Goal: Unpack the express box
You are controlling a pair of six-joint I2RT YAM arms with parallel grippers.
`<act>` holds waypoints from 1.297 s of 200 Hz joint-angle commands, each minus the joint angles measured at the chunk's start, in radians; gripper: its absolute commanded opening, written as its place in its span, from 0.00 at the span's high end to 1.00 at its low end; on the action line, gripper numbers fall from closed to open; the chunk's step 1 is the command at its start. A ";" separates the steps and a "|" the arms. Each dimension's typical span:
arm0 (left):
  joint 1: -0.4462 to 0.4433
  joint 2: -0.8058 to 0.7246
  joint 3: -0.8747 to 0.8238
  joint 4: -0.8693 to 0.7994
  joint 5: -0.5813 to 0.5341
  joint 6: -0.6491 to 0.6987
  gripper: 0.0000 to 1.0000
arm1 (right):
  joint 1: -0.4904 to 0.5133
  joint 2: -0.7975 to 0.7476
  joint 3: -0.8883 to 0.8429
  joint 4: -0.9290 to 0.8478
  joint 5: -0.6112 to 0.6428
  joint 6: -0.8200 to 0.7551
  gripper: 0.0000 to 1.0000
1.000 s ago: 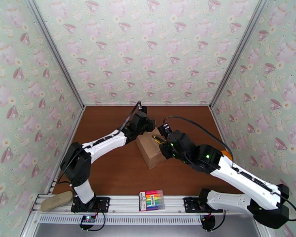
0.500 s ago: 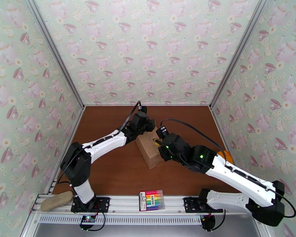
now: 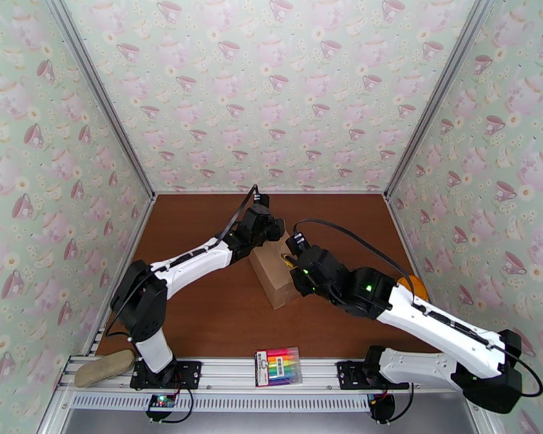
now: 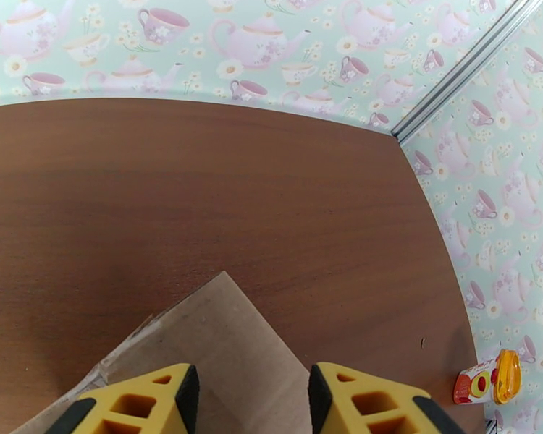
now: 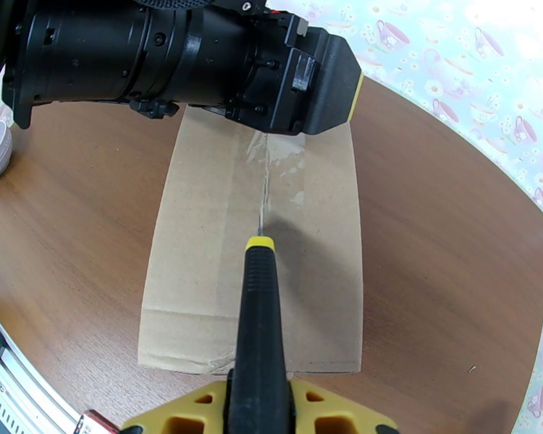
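Closed tan cardboard express box (image 3: 273, 282), taped seam on top.

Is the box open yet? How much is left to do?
Not yet. Done: the right tool grips a black-handled cutter, and the left tool sits over the far end of the express box. Now: the cutter tip is on the taped seam. Left: slit the tape, fold the flaps back, take out what's inside.

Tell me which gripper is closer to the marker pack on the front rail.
Right. The right gripper is at the end of the express box nearer the marker pack; the left gripper at its far end.
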 commanded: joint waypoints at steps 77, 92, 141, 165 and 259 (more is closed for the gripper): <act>0.006 0.004 0.002 -0.012 -0.027 -0.004 0.52 | 0.024 -0.005 -0.015 -0.033 0.032 0.021 1.00; 0.006 0.006 0.004 -0.018 -0.027 -0.003 0.52 | 0.030 -0.005 -0.017 -0.037 0.030 0.027 1.00; 0.007 0.054 0.036 -0.078 -0.053 -0.042 0.53 | 0.056 -0.017 -0.013 -0.076 0.041 0.053 1.00; 0.007 0.073 0.035 -0.096 -0.079 -0.066 0.54 | 0.072 -0.028 -0.012 -0.096 0.050 0.071 1.00; 0.008 0.096 0.032 -0.122 -0.127 -0.111 0.54 | 0.096 -0.030 -0.046 -0.117 0.044 0.118 1.00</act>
